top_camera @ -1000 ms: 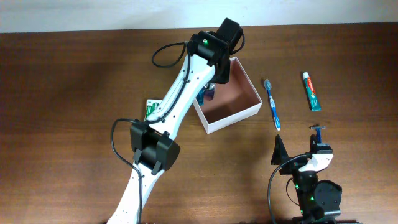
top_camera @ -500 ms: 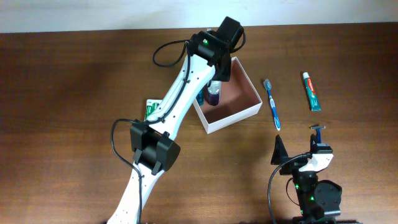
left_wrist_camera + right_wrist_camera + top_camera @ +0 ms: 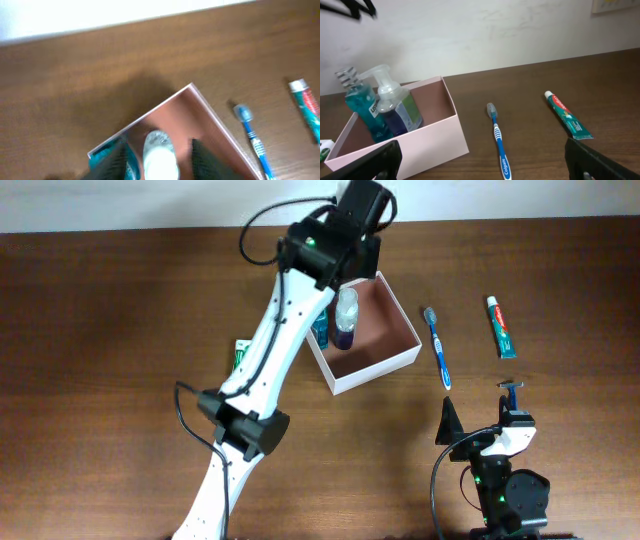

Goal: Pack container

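Brown wood made up the table (image 3: 100, 380) that carried everything. Closest in, by the near edge toward the near right corner, the right gripper (image 3: 482, 425) rested with its two fingers spread wide and nothing between them. Just beyond it lay a small blue razor (image 3: 511, 388) (too small to make out more). Farther on, in the right half, a blue toothbrush (image 3: 438, 348) lay with its bristled head toward the far edge. To its right and apart from it, a toothpaste tube (image 3: 501, 326) lay roughly parallel, its white cap also pointing far. Left of the table's middle, a green and white packet (image 3: 240, 356) showed partly from under the left arm. The container (image 3: 372, 372) sat between that packet and the toothbrush, about midway across the table's width and in its far half, turned so that one corner faced the near edge. Its walls were white outside and reddish-brown inside. A clear pump bottle (image 3: 345, 315) with purple liquid stood upright inside it, by the left wall. A teal bottle (image 3: 320, 330) stood close against it on the left, also inside the container. Above the pump bottle, nearest the far edge, the left gripper (image 3: 159, 157) hung with its fingers parted well above the pump head, gripping nothing
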You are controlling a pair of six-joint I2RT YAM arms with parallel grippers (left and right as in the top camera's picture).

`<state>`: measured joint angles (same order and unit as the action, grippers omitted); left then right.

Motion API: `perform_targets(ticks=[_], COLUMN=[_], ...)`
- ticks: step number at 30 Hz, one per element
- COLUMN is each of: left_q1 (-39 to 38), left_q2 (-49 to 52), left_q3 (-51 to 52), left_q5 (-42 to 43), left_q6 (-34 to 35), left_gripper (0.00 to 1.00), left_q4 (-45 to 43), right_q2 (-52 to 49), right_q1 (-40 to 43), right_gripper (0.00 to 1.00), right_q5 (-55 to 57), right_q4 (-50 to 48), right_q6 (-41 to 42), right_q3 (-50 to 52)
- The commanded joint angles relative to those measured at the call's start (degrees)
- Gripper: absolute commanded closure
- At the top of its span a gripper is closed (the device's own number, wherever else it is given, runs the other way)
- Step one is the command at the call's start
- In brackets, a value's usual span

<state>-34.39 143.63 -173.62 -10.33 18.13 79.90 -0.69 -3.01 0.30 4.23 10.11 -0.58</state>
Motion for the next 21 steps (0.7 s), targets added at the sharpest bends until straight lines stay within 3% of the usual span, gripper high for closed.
perform_targets(ticks=[1,5,12,21], left_q1=[-2.27,-6.25,-12.46,-11.85], left_q2=[-1.25,-0.94,1.01,7.37], left_q3=[-4.17,-4.22,-1.31,3.08], left_q5=[3.17,3.65,-2.40,-2.82], left_q6=[-2.86,-4.02,-6.19,-5.75], left_gripper=[0.81,0.97,0.98,0.97], left_q4=[1.42,3.43,4.13,4.94], right_q2=[0.44,0.44,0.44,0.44], right_q1=[-0.37,-0.37,-0.37,-0.37], right_gripper=[0.02,0.02,0.02,0.02], right_q5=[-0.09,-0.09,-0.09,-0.09], right_q4=[0.33,0.33,0.33,0.33], right_q6=[-0.22,-0.22,-0.20,-0.22], right_q3=[0.26,0.26,0.26,0.26])
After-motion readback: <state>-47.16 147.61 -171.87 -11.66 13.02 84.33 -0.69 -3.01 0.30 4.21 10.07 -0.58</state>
